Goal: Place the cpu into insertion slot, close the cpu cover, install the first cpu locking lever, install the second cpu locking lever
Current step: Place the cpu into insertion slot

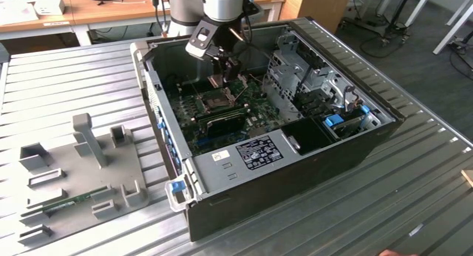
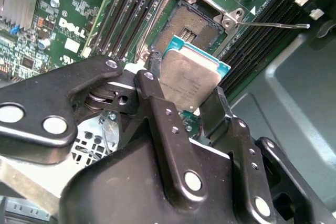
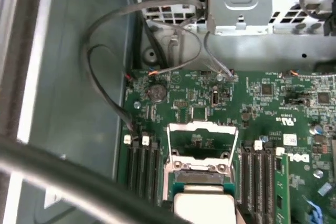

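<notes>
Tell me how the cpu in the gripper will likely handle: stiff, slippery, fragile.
The cpu looks thin and flat with a metal lid, so it is probably stiff and light. The gripper pinches only its edges, so it could slip or twist. Held near the insertion slot, its thin green rim seems easy to chip.

Matt silvery metal cpu; shiny metal cpu cover.

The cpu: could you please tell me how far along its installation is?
Nothing is finished yet. The gripper holds the cpu over the open insertion slot, unseated. The cpu cover stands raised and a locking lever sticks out unlatched, so seating, closing and both levers are left.
</notes>
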`<action>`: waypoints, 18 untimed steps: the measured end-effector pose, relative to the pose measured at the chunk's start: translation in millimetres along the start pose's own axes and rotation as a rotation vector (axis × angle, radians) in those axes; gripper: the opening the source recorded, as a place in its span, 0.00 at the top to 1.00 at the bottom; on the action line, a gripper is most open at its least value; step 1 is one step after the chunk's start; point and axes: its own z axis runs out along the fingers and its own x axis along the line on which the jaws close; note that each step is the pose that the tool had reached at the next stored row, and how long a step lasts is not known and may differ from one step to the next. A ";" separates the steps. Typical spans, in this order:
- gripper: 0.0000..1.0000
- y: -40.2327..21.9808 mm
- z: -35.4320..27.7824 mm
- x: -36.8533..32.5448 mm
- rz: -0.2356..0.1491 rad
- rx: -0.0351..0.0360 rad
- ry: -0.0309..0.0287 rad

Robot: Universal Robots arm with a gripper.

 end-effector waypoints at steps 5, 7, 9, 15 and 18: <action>0.46 -0.2 2.6 0.0 0.020 -0.0005 -0.0014; 0.46 -0.6 5.4 -0.1 0.021 -0.0004 -0.0012; 0.46 -1.1 9.1 -0.2 0.021 -0.0004 -0.0011; 0.46 -3.0 19.8 -0.4 0.020 -0.0004 -0.0010; 0.46 -3.6 23.3 -0.5 0.020 -0.0004 -0.0010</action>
